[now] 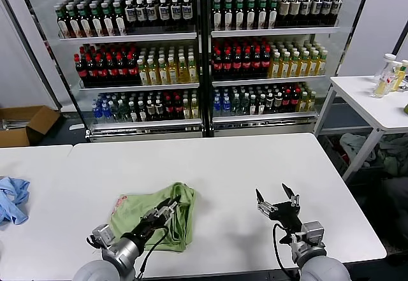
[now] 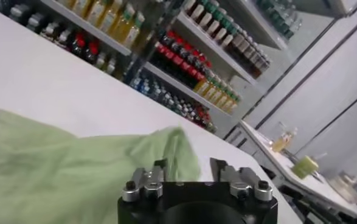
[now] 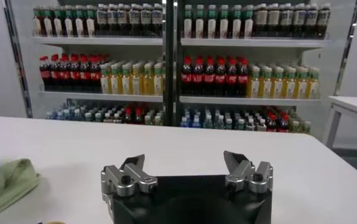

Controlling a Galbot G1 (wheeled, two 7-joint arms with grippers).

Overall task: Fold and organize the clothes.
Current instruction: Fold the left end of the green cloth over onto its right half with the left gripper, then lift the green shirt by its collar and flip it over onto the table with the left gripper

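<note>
A: Head view: where's the polo shirt (image 1: 155,217)?
B: Bunched on the worktop (image 1: 210,166); left claw (image 1: 167,209) over it.
A: Left wrist view?
B: Cannot tell its grip; likely mid-fold.
A: Right wrist view?
B: Right claw (image 3: 187,167) spread, beside the shirt; next, left claw grasps it to fold.
</note>
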